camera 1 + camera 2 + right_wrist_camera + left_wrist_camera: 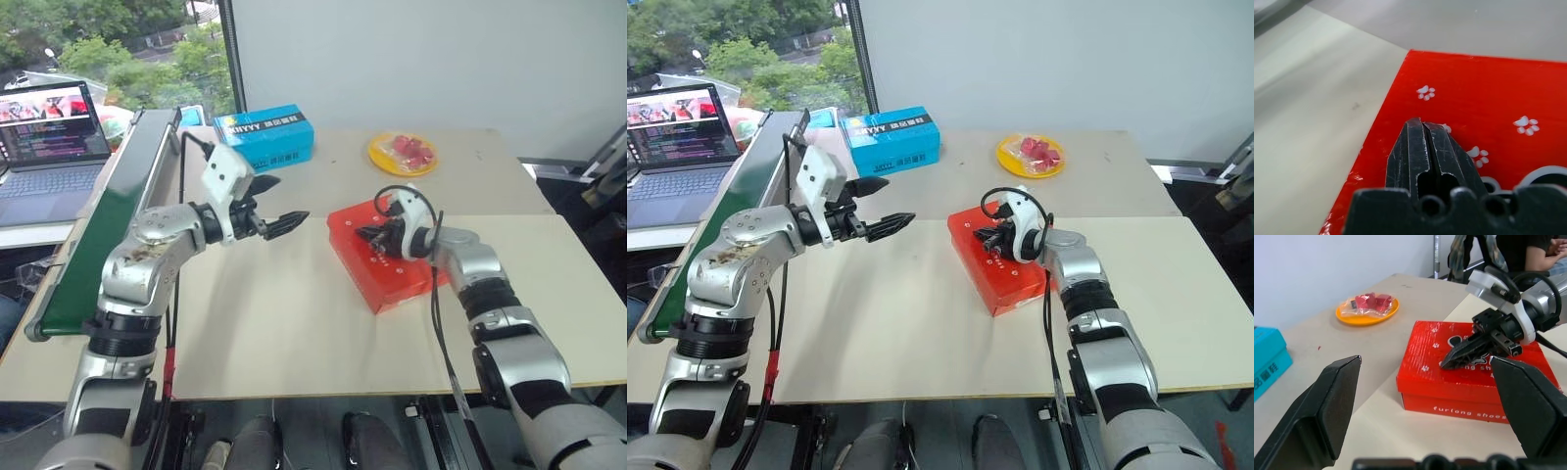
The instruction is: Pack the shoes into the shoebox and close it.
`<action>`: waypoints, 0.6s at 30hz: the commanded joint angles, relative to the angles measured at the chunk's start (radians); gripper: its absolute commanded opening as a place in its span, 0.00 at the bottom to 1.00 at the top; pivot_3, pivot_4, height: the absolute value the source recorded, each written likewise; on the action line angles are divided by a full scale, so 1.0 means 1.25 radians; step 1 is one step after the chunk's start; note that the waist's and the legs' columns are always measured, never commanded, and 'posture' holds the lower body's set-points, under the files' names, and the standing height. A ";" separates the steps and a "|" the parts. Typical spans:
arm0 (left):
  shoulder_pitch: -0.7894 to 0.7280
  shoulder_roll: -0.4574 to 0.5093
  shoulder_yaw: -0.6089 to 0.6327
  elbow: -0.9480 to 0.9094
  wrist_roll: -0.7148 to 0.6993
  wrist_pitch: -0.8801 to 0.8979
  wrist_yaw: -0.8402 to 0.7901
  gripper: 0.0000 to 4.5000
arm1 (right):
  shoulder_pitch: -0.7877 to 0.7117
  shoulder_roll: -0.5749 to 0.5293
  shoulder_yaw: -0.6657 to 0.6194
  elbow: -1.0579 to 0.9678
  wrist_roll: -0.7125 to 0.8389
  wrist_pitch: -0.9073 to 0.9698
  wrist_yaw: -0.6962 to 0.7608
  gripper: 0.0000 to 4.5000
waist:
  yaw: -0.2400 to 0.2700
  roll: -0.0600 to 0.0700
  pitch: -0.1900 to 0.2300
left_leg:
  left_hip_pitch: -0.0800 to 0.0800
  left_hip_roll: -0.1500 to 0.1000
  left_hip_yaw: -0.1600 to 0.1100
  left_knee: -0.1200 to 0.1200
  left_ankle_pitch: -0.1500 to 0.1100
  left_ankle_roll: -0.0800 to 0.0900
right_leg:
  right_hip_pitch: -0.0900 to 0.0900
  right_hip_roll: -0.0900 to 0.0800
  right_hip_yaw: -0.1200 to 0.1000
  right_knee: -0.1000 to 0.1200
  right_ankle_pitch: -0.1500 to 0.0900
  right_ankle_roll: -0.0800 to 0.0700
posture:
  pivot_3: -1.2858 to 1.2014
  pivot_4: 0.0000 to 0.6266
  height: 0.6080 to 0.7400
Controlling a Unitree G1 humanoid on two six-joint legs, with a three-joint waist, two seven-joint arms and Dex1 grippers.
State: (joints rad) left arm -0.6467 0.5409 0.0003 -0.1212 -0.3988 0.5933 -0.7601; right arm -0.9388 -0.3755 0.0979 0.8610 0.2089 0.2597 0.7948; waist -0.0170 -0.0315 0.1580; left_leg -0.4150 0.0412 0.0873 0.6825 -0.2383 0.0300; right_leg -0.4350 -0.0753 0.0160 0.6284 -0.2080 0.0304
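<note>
Pressing the lid down is the step I judge to be in hand: the shoebox [392, 257] lies right of centre in the head view, lid closed and flat, with no shoes on the table [274, 323], so I take them to be inside. My right gripper [1449, 361], fingers pressed together and holding nothing, points down at the lid's top near its paw-print marks; I cannot tell whether it touches. My left gripper [284, 204], fingers spread wide and empty, hangs left of the box, well apart from it. I would press evenly and watch that the box does not slide.
</note>
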 commanded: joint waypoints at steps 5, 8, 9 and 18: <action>0.020 -0.010 0.015 -0.036 -0.021 0.028 0.013 1.00 | 0.052 -0.043 -0.039 -0.172 0.005 -0.059 0.056 0.31 | 0.002 0.000 0.000 | 0.000 0.000 -0.001 0.000 0.000 0.000 | 0.000 0.000 0.000 0.000 0.000 0.000 | 0.52 0.24 1.00; 0.035 -0.009 0.002 -0.030 -0.001 0.002 0.006 1.00 | 0.091 -0.088 -0.063 -0.289 0.018 -0.029 0.066 0.53 | 0.003 0.000 0.000 | -0.004 0.000 -0.002 0.000 0.000 0.000 | -0.003 0.000 0.000 0.002 0.000 0.000 | 0.52 0.24 1.00; 0.041 -0.008 -0.002 -0.021 0.012 -0.005 0.014 1.00 | 0.109 -0.109 -0.075 -0.329 0.026 -0.014 0.072 0.62 | 0.003 0.000 0.000 | -0.004 0.000 -0.002 0.000 0.000 0.000 | -0.003 0.000 0.000 0.002 0.000 0.000 | 0.52 0.24 1.00; 0.143 -0.052 0.005 0.018 0.029 -0.109 0.015 1.00 | 0.280 -0.263 -0.255 -0.460 0.028 0.032 -0.057 0.99 | 0.007 0.000 0.000 | -0.004 0.000 0.000 0.001 0.000 0.000 | -0.002 -0.001 -0.001 -0.001 0.000 0.000 | 0.52 0.24 1.00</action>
State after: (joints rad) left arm -0.4705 0.4864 0.0013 -0.0965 -0.3737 0.4984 -0.7543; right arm -0.5924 -0.6757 -0.1440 0.3046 0.2493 0.3195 0.7866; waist -0.0081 -0.0314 0.1581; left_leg -0.4193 0.0405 0.0873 0.6832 -0.2384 0.0302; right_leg -0.4380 -0.0765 0.0153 0.6278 -0.2079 0.0305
